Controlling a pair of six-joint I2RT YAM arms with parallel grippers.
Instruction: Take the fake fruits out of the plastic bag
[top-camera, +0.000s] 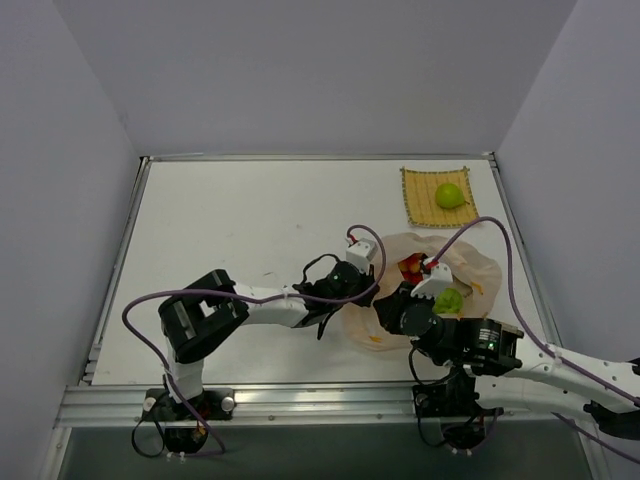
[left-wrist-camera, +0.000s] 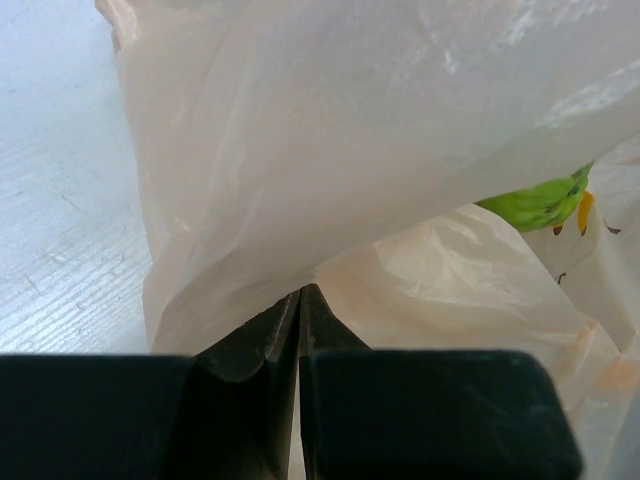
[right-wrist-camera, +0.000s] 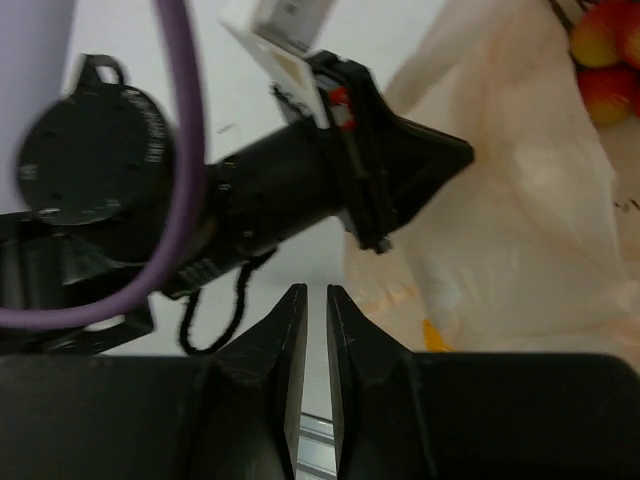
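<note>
Half done at best, going by the layout: counted one pear (top-camera: 451, 195) out on the mat (top-camera: 415, 208) at the far right of the surface (top-camera: 250, 220), and two fruits inside the bag (top-camera: 482, 265), berries (top-camera: 410, 267) toward the far side and a green fruit (top-camera: 448, 300) nearer. Found the left fingers (left-wrist-camera: 300, 300) clenched on the bag's left rim, film pinched between the tips. Found the right fingers (right-wrist-camera: 300, 320) almost closed on nothing, only a slit between, poised near the left ones beside the bag. Judged the step as reaching in for a fruit. Needed a firm left pinch, rim raised, to hold the mouth wide. Needed the right fingers spread before entry, brought in through the opening rather than against film, then closed across the fruit's widest part, given a likely slippery gloss. Best avoided: trapping film with the fruit.
</note>
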